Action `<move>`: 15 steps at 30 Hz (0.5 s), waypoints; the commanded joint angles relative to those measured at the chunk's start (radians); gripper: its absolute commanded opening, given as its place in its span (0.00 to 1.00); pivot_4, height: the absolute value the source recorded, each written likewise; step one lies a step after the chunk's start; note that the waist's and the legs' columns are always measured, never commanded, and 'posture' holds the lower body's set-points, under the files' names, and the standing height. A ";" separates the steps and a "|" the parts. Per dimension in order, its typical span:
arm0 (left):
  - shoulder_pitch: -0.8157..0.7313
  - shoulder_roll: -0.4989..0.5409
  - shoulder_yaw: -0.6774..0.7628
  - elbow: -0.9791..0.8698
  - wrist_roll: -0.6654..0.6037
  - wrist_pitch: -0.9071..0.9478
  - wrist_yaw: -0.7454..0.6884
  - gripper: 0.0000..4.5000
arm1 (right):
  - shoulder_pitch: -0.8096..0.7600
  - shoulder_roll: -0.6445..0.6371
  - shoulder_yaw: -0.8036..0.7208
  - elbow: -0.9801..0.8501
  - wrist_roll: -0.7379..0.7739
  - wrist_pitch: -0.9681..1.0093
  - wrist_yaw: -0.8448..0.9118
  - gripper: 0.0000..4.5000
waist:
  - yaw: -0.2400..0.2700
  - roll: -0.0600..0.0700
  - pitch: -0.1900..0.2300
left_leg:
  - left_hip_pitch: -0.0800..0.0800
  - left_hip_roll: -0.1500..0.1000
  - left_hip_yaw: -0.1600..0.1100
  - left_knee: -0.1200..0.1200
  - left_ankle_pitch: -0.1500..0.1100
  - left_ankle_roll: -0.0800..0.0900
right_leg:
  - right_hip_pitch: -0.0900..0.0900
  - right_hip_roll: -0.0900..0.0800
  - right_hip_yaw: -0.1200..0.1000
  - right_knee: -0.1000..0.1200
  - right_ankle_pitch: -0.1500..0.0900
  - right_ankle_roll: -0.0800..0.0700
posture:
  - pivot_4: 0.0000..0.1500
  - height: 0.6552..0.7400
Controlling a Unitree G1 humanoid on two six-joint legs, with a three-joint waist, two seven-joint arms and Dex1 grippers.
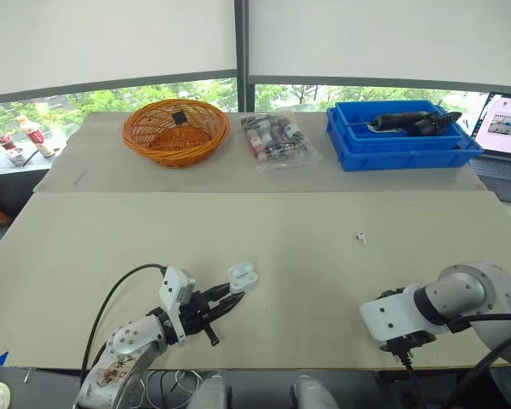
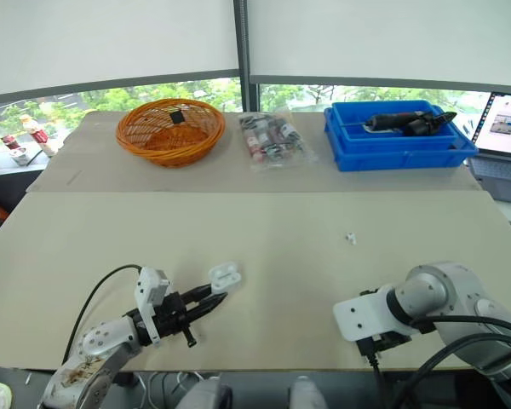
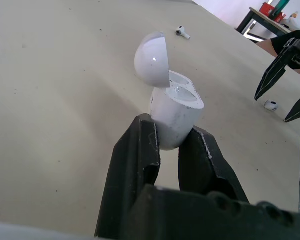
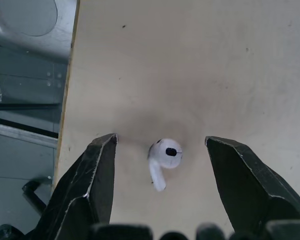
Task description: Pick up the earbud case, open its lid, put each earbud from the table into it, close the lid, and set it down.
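Head view: my L gripper (image 1: 230, 300) has the case (image 1: 243, 277) low near the front of the table (image 1: 264, 221); 2nd earbud (image 1: 361, 238) lies well apart, mid-table. L wrist: fingers clenched on case body, lid (image 3: 152, 57) flipped open, wells look empty. R wrist: my R gripper (image 4: 160, 139) spread wide, straddling an earbud (image 4: 165, 155) by table edge, not touching. Step, I reckon: 1st earbud pickup. Next: drop lower, pinch gently w/o flicking it off, carry to case
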 commanded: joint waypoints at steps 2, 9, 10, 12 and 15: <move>-0.001 0.003 -0.002 -0.038 -0.007 -0.005 0.002 0.11 | -0.038 0.009 0.024 0.060 -0.051 -0.028 0.002 0.69 | -0.002 -0.001 -0.001 | 0.001 0.000 0.000 0.000 0.000 0.000 | 0.001 0.000 0.000 0.000 0.000 0.000 | 1.00 1.00; -0.007 -0.004 -0.010 -0.030 -0.005 -0.007 0.006 0.11 | -0.098 0.027 0.056 0.093 -0.028 -0.022 0.064 0.69 | -0.001 -0.001 -0.001 | 0.001 0.000 -0.001 0.000 0.000 0.000 | 0.001 0.000 0.000 0.000 0.000 0.000 | 1.00 1.00; -0.008 -0.004 -0.012 -0.030 -0.004 -0.007 0.007 0.11 | -0.106 0.032 0.061 0.097 -0.028 -0.021 0.071 0.69 | -0.001 -0.001 -0.001 | 0.001 0.000 -0.001 0.000 0.000 0.000 | 0.001 0.000 0.000 0.000 0.000 0.000 | 1.00 1.00; -0.009 -0.006 -0.014 -0.027 -0.003 -0.007 0.007 0.11 | -0.121 0.041 0.071 0.107 -0.032 -0.025 0.085 0.69 | -0.001 -0.001 -0.001 | 0.001 0.000 -0.001 0.000 0.000 0.000 | 0.001 0.000 0.000 0.000 0.000 0.000 | 1.00 1.00; -0.012 -0.006 -0.017 -0.024 -0.002 -0.009 0.008 0.11 | -0.141 0.048 0.085 0.128 -0.042 -0.036 0.102 0.53 | -0.002 -0.001 -0.001 | 0.001 0.000 -0.001 0.000 0.000 0.000 | 0.001 0.000 0.000 0.000 0.000 0.000 | 1.00 1.00</move>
